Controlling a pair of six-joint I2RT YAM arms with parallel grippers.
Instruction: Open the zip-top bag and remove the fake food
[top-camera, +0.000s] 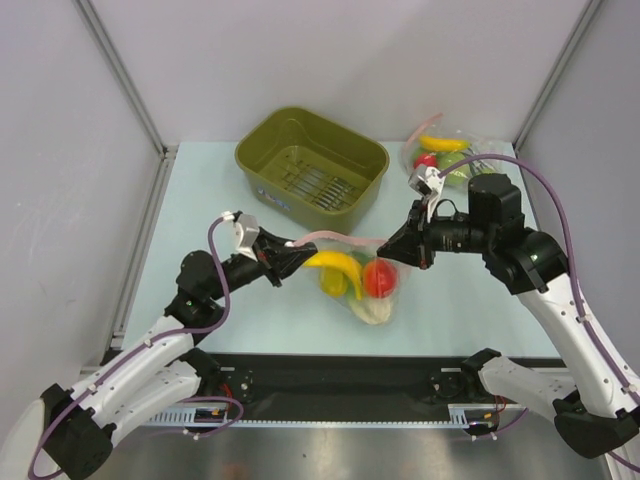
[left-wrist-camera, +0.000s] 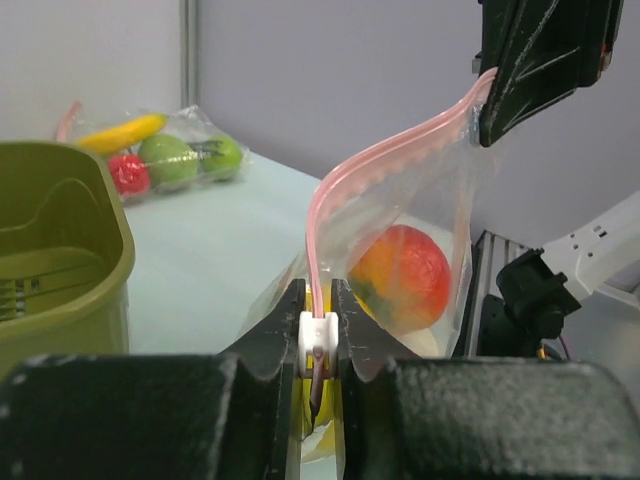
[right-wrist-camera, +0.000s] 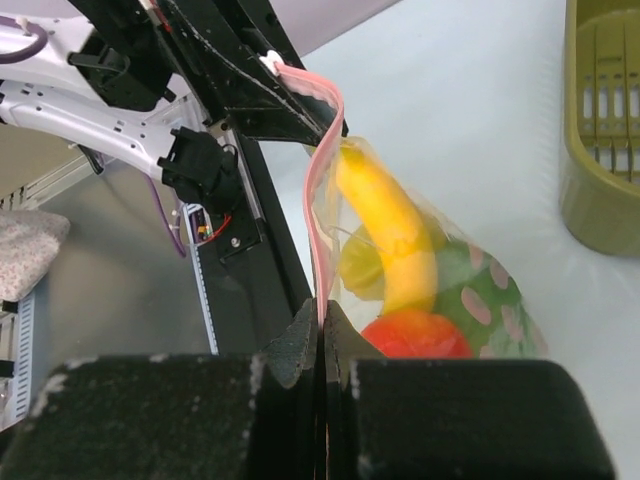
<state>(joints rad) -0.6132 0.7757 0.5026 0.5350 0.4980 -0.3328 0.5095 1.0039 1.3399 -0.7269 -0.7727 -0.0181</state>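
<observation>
- Holding the zip-top bag (top-camera: 355, 285) up over mid-table (top-camera: 200, 210), strung between both arms. The left gripper (top-camera: 290, 258) is clamped on the white slider (left-wrist-camera: 318, 340) at one end of the pink zip strip (top-camera: 335, 237). The right gripper (top-camera: 400, 247) is pinched tight on the other end.
- Step looks like running the zip open; the strip seems shut, hard to be sure.
- To do it well: anchor the right end, keep the strip taut, and draw the slider along the strip's own line. A sideways tug could bunch the plastic or slip a grip.
- Fake food all inside: banana (top-camera: 340, 266), red fruit (top-camera: 379, 279), small yellow piece (top-camera: 333, 284). The cabbage (top-camera: 372, 310) is lowest, hanging clear of the table.
- Farther back: olive bin (top-camera: 262, 185), and a second bag (top-camera: 440, 150) of fruit in the far right corner. Ignore it.
</observation>
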